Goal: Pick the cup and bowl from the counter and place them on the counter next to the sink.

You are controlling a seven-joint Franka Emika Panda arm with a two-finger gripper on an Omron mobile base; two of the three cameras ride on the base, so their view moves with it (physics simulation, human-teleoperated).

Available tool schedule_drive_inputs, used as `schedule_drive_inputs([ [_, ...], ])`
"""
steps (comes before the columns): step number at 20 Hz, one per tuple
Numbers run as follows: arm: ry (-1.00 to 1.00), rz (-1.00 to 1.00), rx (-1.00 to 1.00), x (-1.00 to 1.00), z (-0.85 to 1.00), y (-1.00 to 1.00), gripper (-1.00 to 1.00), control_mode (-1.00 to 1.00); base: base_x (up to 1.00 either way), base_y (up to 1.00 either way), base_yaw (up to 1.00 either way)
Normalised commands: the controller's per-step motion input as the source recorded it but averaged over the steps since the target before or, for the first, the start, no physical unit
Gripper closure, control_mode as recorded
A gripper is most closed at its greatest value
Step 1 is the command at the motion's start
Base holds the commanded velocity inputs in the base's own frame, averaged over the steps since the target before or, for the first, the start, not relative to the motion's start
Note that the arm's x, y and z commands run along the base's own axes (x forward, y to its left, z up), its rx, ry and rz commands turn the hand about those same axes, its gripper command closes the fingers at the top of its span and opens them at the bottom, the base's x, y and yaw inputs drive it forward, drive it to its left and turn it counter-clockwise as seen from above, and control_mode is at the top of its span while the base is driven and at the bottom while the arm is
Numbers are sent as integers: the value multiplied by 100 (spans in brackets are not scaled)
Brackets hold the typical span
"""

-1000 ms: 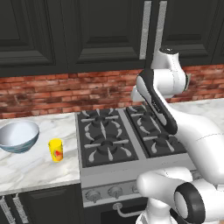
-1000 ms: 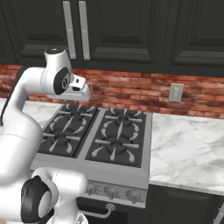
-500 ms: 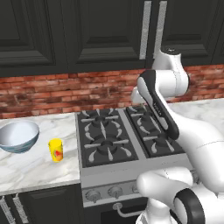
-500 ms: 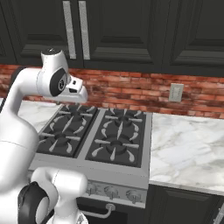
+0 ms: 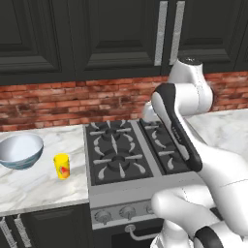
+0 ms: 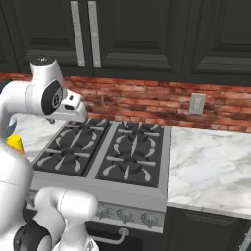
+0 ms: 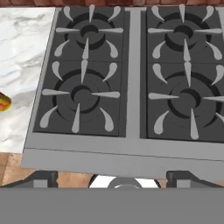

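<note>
So we're hovering over the stove (image 7: pixel 131 74) with the tool (image 7: pixel 126 177) spread wide and holding nothing, while the cup (image 5: pixel 61 165) and bowl (image 5: pixel 20 150) are sitting well off to our left on the worktop (image 5: pixel 43 181). We're only catching the cup's edge in the hand view, and the sink isn't visible.

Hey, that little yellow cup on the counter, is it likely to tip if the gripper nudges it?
Probably, if nudged high. The cup stands upright, taller than wide, so it would likely topple. Being small, it looks light and may slide on the smooth counter first.
</note>
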Motion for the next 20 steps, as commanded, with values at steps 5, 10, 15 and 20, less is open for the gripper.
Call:
schedule_drive_inputs([
  [5, 0, 0, 1, -39, 0, 35, -100, -100, 0, 0, 0],
  [10, 0, 0, 1, -30, 0, 38, -100, -100, 0, 0, 0],
  [15, 0, 0, 0, -1, -2, 58, -100, -100, 0, 0, 0],
  [20, -2, 0, 1, 5, 0, 31, -100, -100, 0, 0, 0],
])
